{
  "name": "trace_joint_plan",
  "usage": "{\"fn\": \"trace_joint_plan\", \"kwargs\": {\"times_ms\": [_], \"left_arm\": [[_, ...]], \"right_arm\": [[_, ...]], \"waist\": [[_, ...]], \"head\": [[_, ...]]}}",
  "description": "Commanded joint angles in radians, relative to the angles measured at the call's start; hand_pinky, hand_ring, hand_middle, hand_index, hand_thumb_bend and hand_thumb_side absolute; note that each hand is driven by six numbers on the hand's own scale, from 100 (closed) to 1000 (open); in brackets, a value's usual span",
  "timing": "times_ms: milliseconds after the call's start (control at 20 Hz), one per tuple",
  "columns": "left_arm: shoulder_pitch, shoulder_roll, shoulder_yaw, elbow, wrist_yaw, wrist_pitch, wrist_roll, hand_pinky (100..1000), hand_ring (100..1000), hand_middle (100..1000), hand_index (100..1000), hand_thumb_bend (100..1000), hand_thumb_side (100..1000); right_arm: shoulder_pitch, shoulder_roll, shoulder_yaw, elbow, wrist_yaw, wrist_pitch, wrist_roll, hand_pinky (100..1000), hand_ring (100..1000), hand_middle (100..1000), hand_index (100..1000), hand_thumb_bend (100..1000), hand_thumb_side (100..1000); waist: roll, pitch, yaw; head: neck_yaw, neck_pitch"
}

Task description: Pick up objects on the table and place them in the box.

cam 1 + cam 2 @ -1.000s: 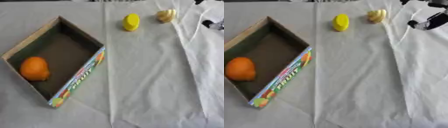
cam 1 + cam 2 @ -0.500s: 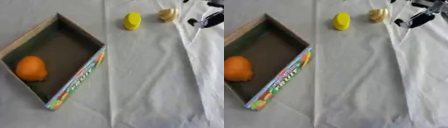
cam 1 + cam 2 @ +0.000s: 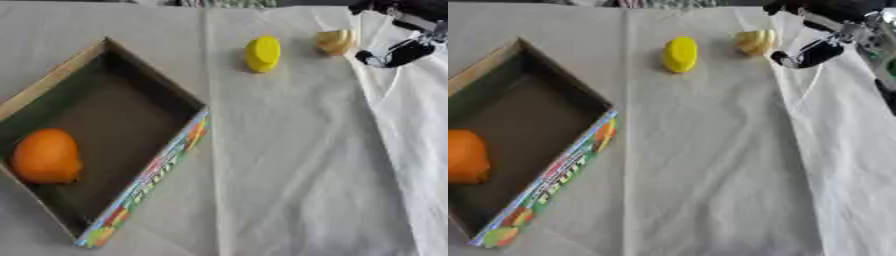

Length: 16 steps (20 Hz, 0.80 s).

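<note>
An open cardboard box [image 3: 154, 170] with a colourful printed side lies at the left, and an orange fruit [image 3: 44, 156] rests in its near-left corner. On the white cloth at the back sit a bright yellow rounded object [image 3: 262, 53] and, to its right, a pale yellow ridged object [image 3: 755, 41]. My right hand [image 3: 808, 51] comes in from the upper right corner, open, with one dark finger just right of the pale object and another part above it. It touches neither object. My left hand shows in no view.
A white cloth [image 3: 289, 165] covers the table, with a raised fold [image 3: 385, 125] running down the right side below my right hand. The box's far corner [image 3: 107, 41] points toward the back.
My right hand has come in further from the upper right, moving left toward the pale yellow object. The view has shifted slightly; the objects and box lie as before.
</note>
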<state>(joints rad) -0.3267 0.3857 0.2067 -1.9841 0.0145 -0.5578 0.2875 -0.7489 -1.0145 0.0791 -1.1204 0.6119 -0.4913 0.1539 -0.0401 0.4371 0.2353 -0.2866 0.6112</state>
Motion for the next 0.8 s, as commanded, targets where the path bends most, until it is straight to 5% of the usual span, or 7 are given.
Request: {"fn": "trace_joint_plan", "kwargs": {"times_ms": [50,800], "left_arm": [[-0.011,0.013,0.001,-0.016,0.001,-0.001,-0.006,812,787,746,867,100,476],[-0.029,0.002,0.003,-0.016,-0.004,-0.009,-0.018,812,788,746,866,100,513]], "right_arm": [[-0.022,-0.039,-0.023,-0.007,0.02,0.012,-0.031,948,1000,853,966,333,270],[-0.022,-0.047,-0.054,0.002,0.097,0.039,-0.101,948,1000,859,966,327,296]], "waist": [[0.001,-0.014,0.003],[-0.009,0.06,0.015]], "head": [[-0.008,-0.026],[-0.027,-0.068]]}}
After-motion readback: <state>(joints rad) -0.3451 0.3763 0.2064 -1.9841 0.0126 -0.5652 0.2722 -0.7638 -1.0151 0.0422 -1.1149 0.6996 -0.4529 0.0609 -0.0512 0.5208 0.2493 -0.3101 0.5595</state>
